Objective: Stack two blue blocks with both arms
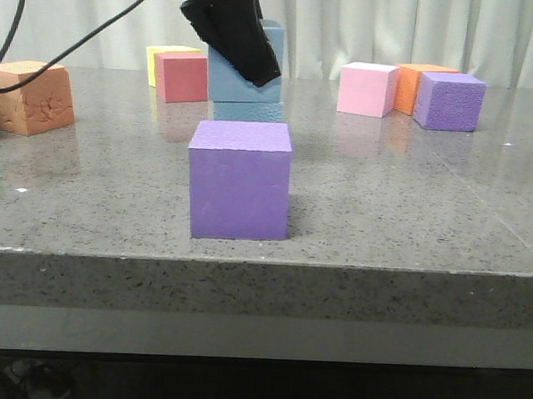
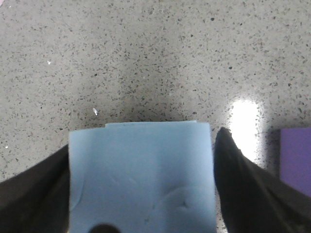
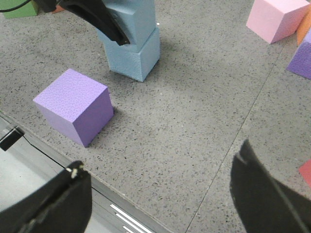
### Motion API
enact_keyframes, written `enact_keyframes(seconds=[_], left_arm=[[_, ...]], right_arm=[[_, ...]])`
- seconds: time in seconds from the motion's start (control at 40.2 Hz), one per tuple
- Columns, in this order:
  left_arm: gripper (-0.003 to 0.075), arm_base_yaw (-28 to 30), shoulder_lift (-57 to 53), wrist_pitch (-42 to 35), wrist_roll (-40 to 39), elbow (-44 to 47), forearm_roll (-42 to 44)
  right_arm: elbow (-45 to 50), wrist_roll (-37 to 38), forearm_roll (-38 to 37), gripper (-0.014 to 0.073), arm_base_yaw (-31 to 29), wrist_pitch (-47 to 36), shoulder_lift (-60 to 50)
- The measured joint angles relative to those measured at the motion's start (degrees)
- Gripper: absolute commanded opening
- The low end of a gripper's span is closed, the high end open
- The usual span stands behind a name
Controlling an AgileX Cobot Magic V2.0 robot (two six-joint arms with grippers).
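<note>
Two pale blue blocks stand stacked at the back middle of the table. The lower block (image 1: 232, 89) (image 3: 136, 56) is pebbly. The smoother upper block (image 1: 273, 34) (image 2: 141, 174) (image 3: 138, 17) sits on it, slightly offset. My left gripper (image 1: 260, 70) (image 2: 143, 141) reaches down over the upper block, with its fingers against two opposite sides. The right-hand finger (image 2: 233, 165) is at most a hair off the block. My right gripper (image 3: 161, 155) is open and empty, high over the table's front edge. It does not show in the front view.
A purple cube (image 1: 240, 180) (image 3: 73, 107) stands in front of the stack near the front edge. At the back are a red cube (image 1: 182, 76), yellow cube (image 1: 167, 56), pink cube (image 1: 368, 89), orange cube (image 1: 415, 87) and a second purple cube (image 1: 449, 100). An orange block (image 1: 30, 98) is at the left.
</note>
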Motion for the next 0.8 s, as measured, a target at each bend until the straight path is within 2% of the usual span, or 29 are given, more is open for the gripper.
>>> enact_keyframes(seconds=[0.324, 0.573, 0.797], left_arm=[[0.0539, 0.0, -0.3, 0.0, 0.0, -0.2, 0.0], [0.0538, 0.0, -4.9, 0.0, -0.2, -0.2, 0.1], [0.0538, 0.0, -10.4, 0.2, -7.6, -0.3, 0.1]], right_arm=[[0.0, 0.0, 0.0, 0.0589, 0.0, 0.0, 0.0], [0.0, 0.0, 0.0, 0.0589, 0.0, 0.0, 0.0], [0.0, 0.0, 0.0, 0.0589, 0.0, 0.0, 0.0]])
